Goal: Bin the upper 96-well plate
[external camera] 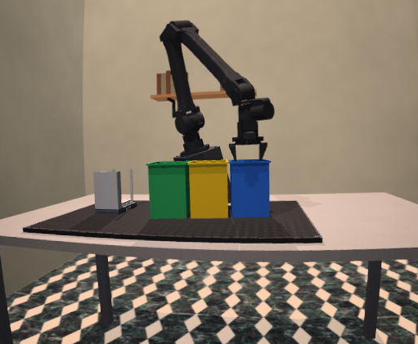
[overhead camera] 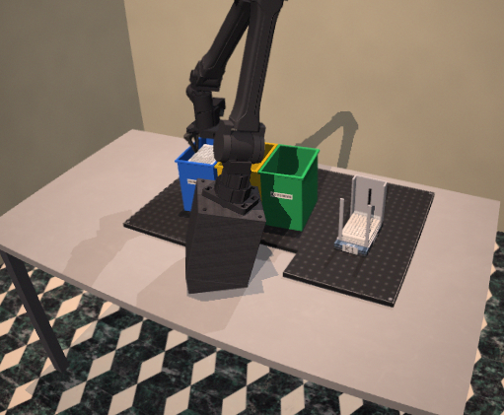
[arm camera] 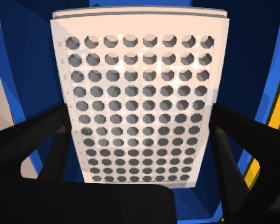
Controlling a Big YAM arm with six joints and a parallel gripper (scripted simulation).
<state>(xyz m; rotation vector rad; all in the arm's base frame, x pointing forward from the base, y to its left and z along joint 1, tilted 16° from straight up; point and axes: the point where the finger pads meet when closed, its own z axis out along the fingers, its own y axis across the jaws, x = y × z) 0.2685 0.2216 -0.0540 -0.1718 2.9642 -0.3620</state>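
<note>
My gripper [external camera: 247, 156] [arm camera: 140, 111] is shut on the white 96-well plate [overhead camera: 202, 155] [arm camera: 140, 97], gripping it by its long sides. It hangs at the open top of the blue bin [overhead camera: 191, 183] [external camera: 249, 189], with the fingertips at the rim. In the wrist view the plate tilts down into the bin, with blue walls on all sides of it. The stack rack K1 [overhead camera: 369, 193] [external camera: 106, 189] stands at the right of the mat and holds the lower plate [overhead camera: 361, 225] at its bottom.
A yellow bin [overhead camera: 269, 150] [external camera: 209, 189] and a green bin [overhead camera: 290, 188] [external camera: 168, 189] stand upright in a row beside the blue one, on the black pegboard mat [overhead camera: 369, 272]. The arm's dark pedestal [overhead camera: 223, 242] stands in front of the bins.
</note>
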